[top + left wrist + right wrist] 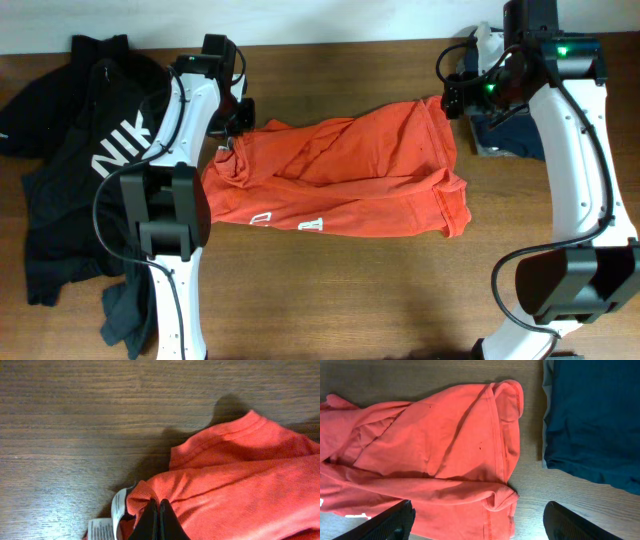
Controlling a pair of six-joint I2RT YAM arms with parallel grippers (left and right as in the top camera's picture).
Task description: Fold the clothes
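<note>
An orange T-shirt point(345, 175) lies crumpled across the middle of the wooden table. My left gripper point(232, 122) is at its left end, by the collar. In the left wrist view the jaws point(158, 519) are shut on the orange fabric point(235, 485), next to a white print. My right gripper point(452, 95) hovers above the shirt's far right corner. In the right wrist view its fingers point(480, 522) are wide apart and empty above the shirt point(430, 450).
A pile of black clothes point(80, 160) with white lettering lies at the left edge. A folded dark blue garment point(510, 135) lies at the back right, also in the right wrist view point(595, 415). Bare wood point(350, 290) fills the front.
</note>
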